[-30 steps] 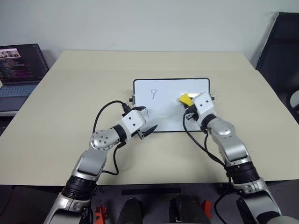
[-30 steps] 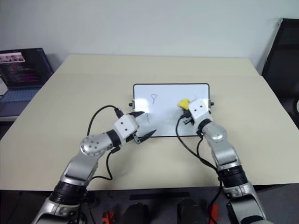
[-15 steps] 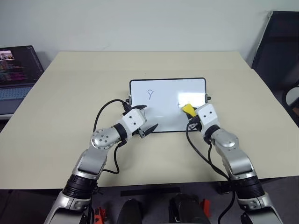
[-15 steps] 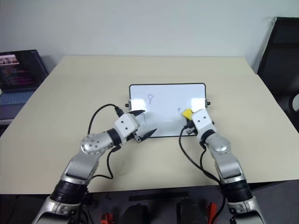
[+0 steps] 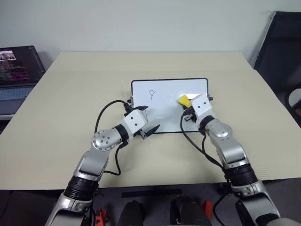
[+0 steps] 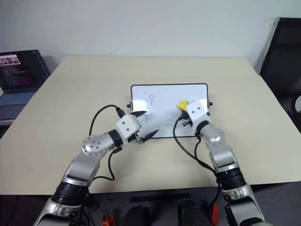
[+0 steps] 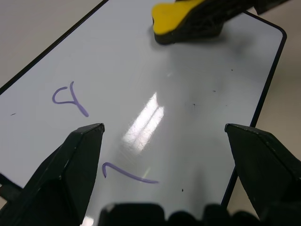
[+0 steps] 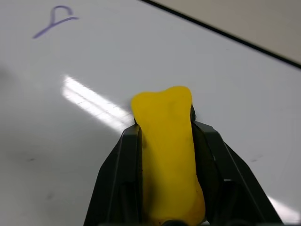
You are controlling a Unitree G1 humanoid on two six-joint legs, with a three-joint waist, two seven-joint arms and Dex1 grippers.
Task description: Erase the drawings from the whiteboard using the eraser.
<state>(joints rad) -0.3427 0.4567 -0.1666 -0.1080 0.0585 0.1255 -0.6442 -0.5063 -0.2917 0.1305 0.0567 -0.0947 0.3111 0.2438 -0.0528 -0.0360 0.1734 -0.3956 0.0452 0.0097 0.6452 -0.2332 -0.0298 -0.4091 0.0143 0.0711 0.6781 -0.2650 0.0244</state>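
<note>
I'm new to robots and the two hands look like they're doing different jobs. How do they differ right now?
The right gripper has its fingers shut on the yellow eraser, pressing it to the whiteboard. The left gripper holds nothing, with its fingers spread wide. The right one is over the board's right half; the left hovers over the near left edge, by the hooked stroke. Both have two black fingers and reach over the same board.

Left end effector (image 7: 164,141) spread wide, right end effector (image 8: 164,141) clamped, both arms forward.

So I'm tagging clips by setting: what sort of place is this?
Probably an office or lab: a large plain beige table, an open laptop with a lit screen on a neighbouring desk, and a dark chair against a bare wall.
</note>
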